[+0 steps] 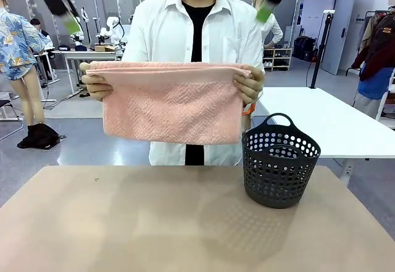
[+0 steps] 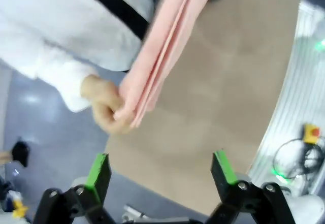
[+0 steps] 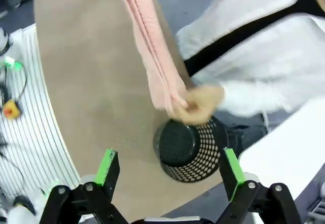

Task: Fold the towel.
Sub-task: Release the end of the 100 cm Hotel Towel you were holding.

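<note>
Hanging folded from a person's hands (image 1: 250, 86), the towel (image 1: 170, 108) sits up-left of the basket (image 1: 281, 161), clear of the tabletop (image 1: 123, 222). Left wrist view: the left end effector (image 2: 161, 168) gapes empty and the towel is edge-on, apparently several layers. Right wrist view: the right end effector (image 3: 170, 165) is likewise spread, facing the basket.

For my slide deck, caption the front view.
Across the table, a person holds up the folded towel; the basket stands at right.

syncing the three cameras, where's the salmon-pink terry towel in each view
front view: salmon-pink herringbone terry towel, centre, held up folded by the person
left wrist view: towel edge-on, a slanting band from top centre to middle left
right wrist view: towel edge-on, a band from top centre to the middle
shared landmark: the tan table
</note>
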Motion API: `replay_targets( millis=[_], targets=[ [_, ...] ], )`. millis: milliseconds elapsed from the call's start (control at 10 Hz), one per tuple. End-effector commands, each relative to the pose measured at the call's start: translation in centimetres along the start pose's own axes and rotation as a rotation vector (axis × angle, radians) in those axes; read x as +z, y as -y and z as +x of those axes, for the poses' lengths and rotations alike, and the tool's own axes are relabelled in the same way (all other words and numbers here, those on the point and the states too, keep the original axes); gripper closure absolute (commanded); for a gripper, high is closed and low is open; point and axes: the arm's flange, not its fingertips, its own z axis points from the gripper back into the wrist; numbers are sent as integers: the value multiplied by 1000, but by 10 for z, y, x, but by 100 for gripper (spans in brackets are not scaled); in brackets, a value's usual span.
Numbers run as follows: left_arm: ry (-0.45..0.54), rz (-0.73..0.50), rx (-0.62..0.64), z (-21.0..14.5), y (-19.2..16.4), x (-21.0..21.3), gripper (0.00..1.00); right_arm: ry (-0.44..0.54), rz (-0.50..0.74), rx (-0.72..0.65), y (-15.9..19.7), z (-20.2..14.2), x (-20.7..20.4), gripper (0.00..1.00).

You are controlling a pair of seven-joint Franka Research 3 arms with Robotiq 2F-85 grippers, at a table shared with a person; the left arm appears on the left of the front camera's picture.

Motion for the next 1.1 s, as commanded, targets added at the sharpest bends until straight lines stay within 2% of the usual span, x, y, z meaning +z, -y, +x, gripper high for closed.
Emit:
replay_targets(
  millis=[0,200,400,500,600,700,1000],
  targets=[
    [62,56,160,-53,-11,38,0,101,-67,-178,11,-52,38,0],
    [115,103,386,-123,-15,70,0,182,-133,-328,21,-112,69,0],
    [168,159,521,-161,-11,84,0,220,-188,-416,20,-148,83,0],
    [184,165,537,-173,-9,88,0,202,-200,-416,19,-153,84,0],
    [199,168,496,-177,-9,86,0,133,-211,-397,19,-151,77,0],
    [134,141,517,-179,-26,103,0,188,-180,-394,38,-159,100,0],
    [134,141,517,-179,-26,103,0,188,-180,-394,38,-159,100,0]
  ],
)
